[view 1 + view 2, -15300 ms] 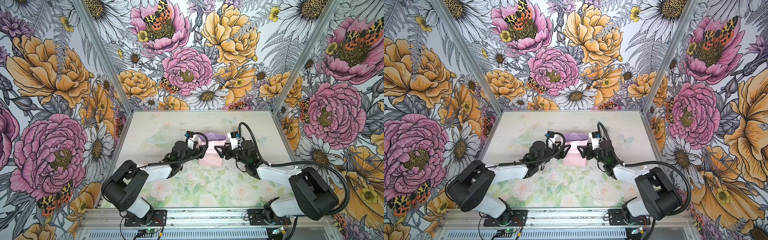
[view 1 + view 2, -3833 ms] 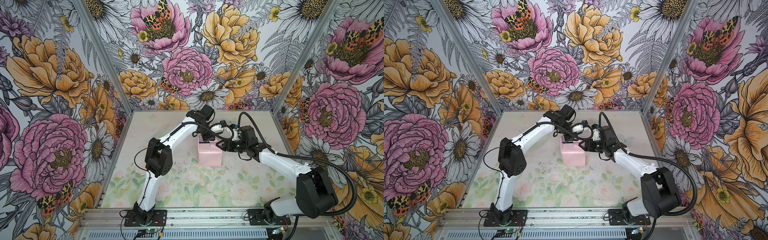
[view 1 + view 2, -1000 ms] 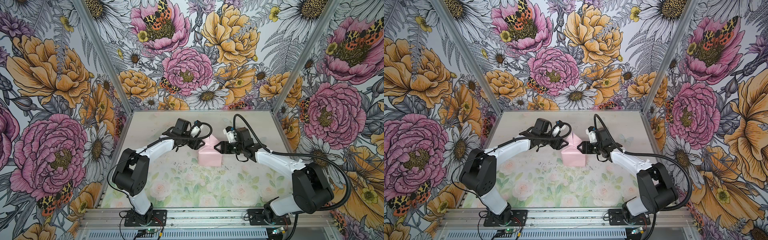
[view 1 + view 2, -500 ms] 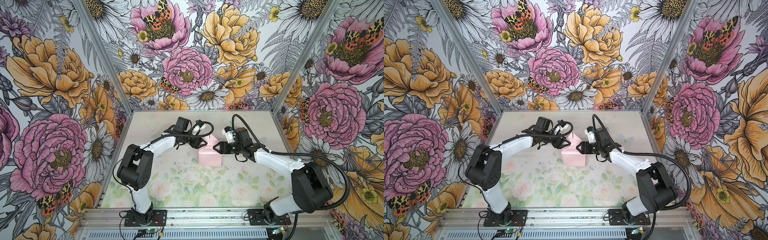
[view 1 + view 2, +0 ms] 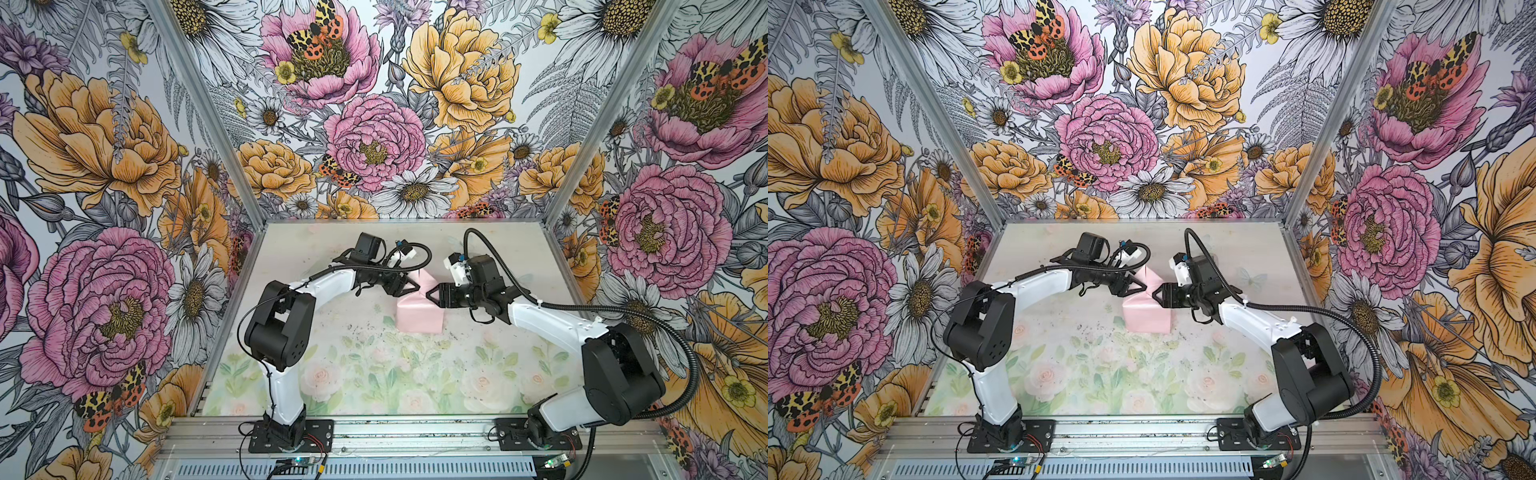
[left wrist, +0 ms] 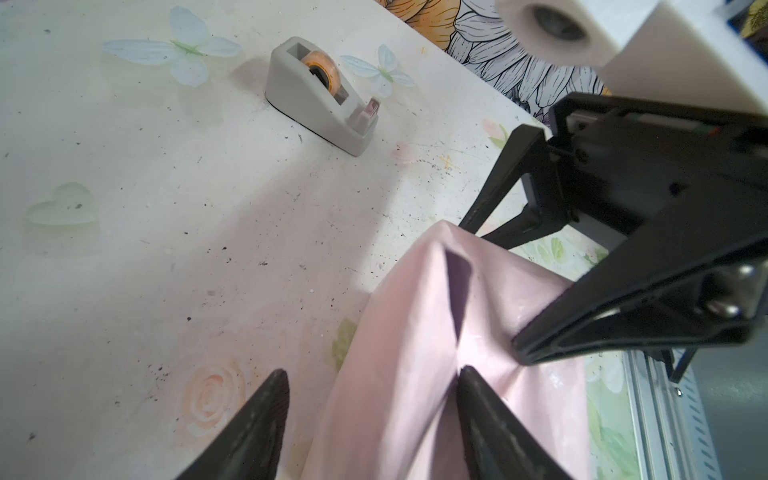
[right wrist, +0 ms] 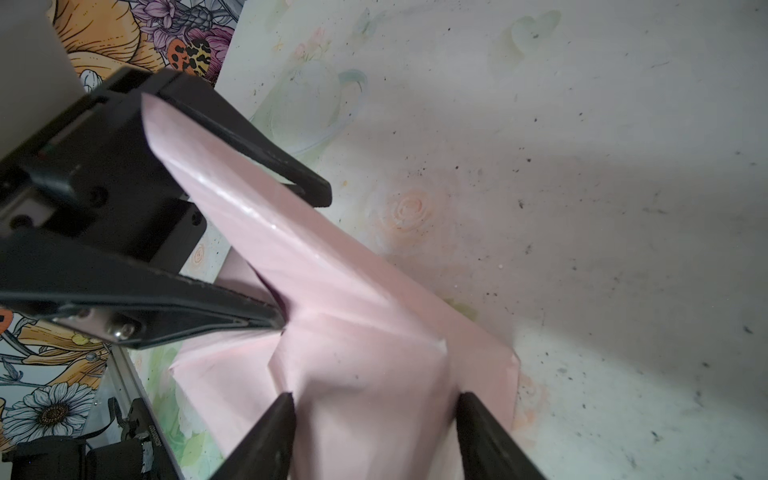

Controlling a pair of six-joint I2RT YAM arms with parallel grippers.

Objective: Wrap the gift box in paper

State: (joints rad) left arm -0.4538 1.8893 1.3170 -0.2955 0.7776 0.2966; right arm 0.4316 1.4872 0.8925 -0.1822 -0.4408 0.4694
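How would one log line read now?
paper: pink side out, flap raised | left end effector: open, on paper | right end effector: open, on paper

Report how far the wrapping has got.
Done: paper covers the box's top and near sides; no box shows. In hand: left gripper and right gripper, jaws apart, straddle the far-end flap, which stands in a peak. Left: fold that flap flat, probably tape it; the dispenser stands unused.
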